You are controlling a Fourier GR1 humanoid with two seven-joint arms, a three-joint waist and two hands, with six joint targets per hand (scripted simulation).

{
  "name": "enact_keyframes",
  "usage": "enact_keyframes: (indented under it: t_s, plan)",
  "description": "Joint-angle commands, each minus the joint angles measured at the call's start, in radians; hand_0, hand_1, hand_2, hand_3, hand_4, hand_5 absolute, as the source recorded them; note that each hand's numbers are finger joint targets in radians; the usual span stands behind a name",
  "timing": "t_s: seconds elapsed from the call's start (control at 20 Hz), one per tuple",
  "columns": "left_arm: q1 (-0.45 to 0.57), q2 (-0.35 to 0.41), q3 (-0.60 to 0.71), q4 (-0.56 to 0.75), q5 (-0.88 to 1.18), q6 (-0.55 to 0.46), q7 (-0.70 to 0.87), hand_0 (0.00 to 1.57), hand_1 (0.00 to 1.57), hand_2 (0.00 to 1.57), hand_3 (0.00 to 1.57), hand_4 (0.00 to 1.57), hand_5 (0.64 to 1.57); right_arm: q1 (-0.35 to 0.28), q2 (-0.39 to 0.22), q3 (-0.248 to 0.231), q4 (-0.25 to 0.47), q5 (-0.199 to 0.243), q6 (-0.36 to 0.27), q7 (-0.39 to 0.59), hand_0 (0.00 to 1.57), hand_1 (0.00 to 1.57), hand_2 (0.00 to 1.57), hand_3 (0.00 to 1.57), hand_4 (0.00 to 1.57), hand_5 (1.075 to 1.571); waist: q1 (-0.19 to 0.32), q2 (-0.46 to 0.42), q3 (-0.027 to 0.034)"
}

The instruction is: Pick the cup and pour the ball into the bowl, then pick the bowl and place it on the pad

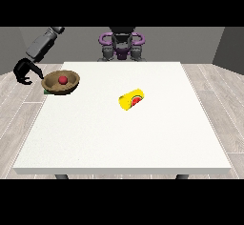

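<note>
A brown bowl (60, 82) stands near the table's left edge with a red ball (62, 80) inside it. It rests on a dark green pad (46, 91), of which only a sliver shows under its left rim. A yellow cup (131, 99) with a red mark lies on its side at the table's middle. The hand at the view's left (25, 71) hangs just left of the bowl, beyond the table's edge, fingers curled and holding nothing, one fingertip at the rim. No other hand shows.
The white table (124, 138) stretches wide toward the camera. The robot's torso (121, 45) stands behind the far edge. A grey forearm (44, 43) slants down to the hand at the view's left.
</note>
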Motion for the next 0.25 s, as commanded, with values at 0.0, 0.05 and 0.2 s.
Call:
enact_keyframes:
  t_s: [0.0, 0.05, 0.2]
  plan:
    - [-0.006, 0.028, 0.006, 0.018, 0.01, 0.002, 0.024, 0.0, 0.0, 0.0, 0.0, 0.0, 1.515, -0.028, -0.034, -0.004, -0.009, -0.008, 0.024, 0.017, 0.42, 0.42, 0.47, 0.59, 0.0, 1.5, -0.021, -0.011, -0.0004]
    - [0.051, -0.02, -0.009, -0.006, 0.0, 0.009, 0.011, 0.0, 0.0, 0.0, 0.0, 0.0, 1.515, -0.002, -0.022, -0.004, 0.004, -0.01, 0.032, 0.023, 0.32, 0.32, 0.4, 0.52, 0.0, 1.493, -0.001, -0.056, -0.0007]
    - [0.029, 0.01, -0.004, 0.074, -0.003, -0.031, -0.009, 0.0, 0.0, 0.0, 0.0, 0.0, 1.515, -0.077, -0.1, -0.02, -0.022, -0.038, 0.087, 0.131, 0.13, 0.13, 0.28, 0.38, 0.0, 1.467, -0.018, -0.058, -0.0019]
